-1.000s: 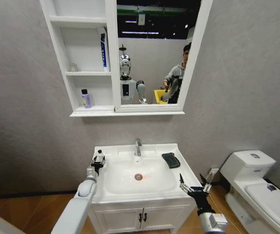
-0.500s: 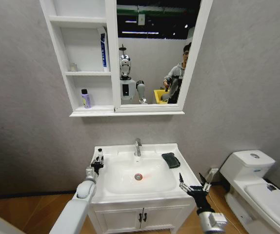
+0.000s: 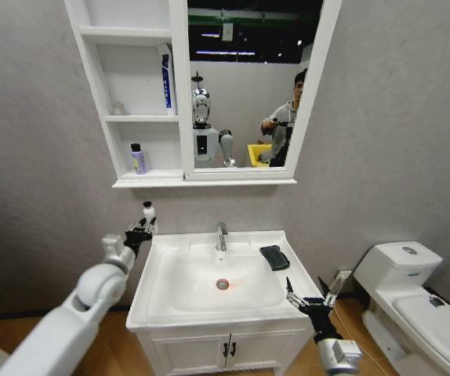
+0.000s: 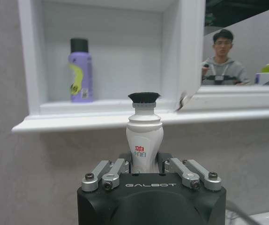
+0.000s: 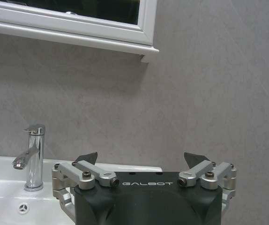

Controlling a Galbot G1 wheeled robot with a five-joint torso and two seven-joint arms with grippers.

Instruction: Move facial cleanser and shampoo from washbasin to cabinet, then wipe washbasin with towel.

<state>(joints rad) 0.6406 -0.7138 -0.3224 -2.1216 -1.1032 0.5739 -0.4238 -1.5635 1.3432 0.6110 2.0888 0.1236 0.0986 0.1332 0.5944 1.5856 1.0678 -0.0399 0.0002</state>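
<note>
My left gripper (image 3: 140,232) is shut on a small white bottle with a black cap, the facial cleanser (image 3: 148,211) (image 4: 144,140). It holds the bottle upright in the air, left of the washbasin (image 3: 209,310) and below the cabinet (image 3: 125,118). A purple shampoo bottle (image 3: 138,159) (image 4: 80,70) stands on the cabinet's lowest shelf (image 4: 101,122). The dark towel (image 3: 274,257) lies on the basin's back right corner. My right gripper (image 3: 311,291) (image 5: 144,159) hangs open and empty off the basin's front right corner.
A chrome tap (image 3: 221,235) (image 5: 31,159) stands at the basin's back edge. A blue tube (image 3: 165,82) leans in the cabinet's middle shelf. The mirror (image 3: 248,86) adjoins the shelves. A white toilet (image 3: 413,290) is at the right, and vanity doors (image 3: 229,348) are below the basin.
My left gripper has lifted the white bottle off the basin's left rim, up and to the left toward the cabinet. The right gripper has stayed in place.
</note>
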